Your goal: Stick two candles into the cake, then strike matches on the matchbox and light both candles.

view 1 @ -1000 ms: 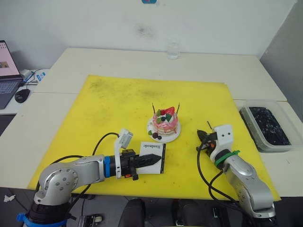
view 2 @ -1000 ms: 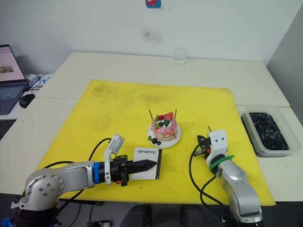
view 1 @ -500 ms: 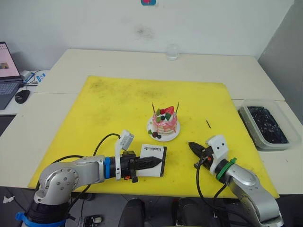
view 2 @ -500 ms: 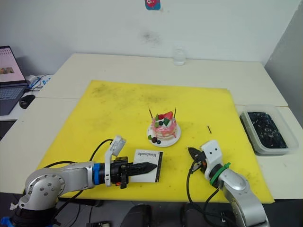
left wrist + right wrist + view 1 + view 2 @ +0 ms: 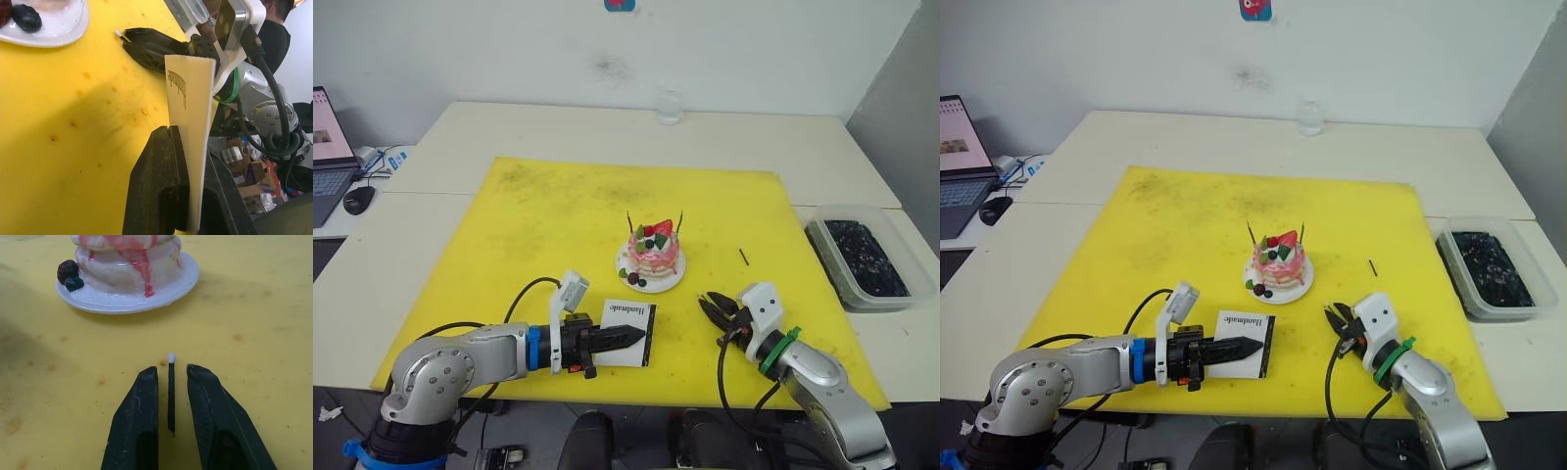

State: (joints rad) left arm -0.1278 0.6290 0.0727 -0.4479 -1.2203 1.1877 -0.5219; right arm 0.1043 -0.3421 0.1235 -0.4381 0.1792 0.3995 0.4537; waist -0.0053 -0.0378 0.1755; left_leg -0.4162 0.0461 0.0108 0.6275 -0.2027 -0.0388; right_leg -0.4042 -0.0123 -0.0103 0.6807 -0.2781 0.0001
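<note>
Right gripper (image 5: 171, 377) low over yellow mat (image 5: 558, 225), fingers slightly spread, thin dark stick with pale tip (image 5: 171, 391) between them, seemingly not yet pinched; stick's long axis runs along fingers, tip toward cake (image 5: 655, 255). Both candles (image 5: 629, 221) upright in cake. Left gripper (image 5: 631, 336) pinches matchbox (image 5: 628, 331), nearer to it than right arm. Box reads "Handmade".

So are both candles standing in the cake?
Yes: two thin dark candles rise upright from the cake, one on each side.
</note>
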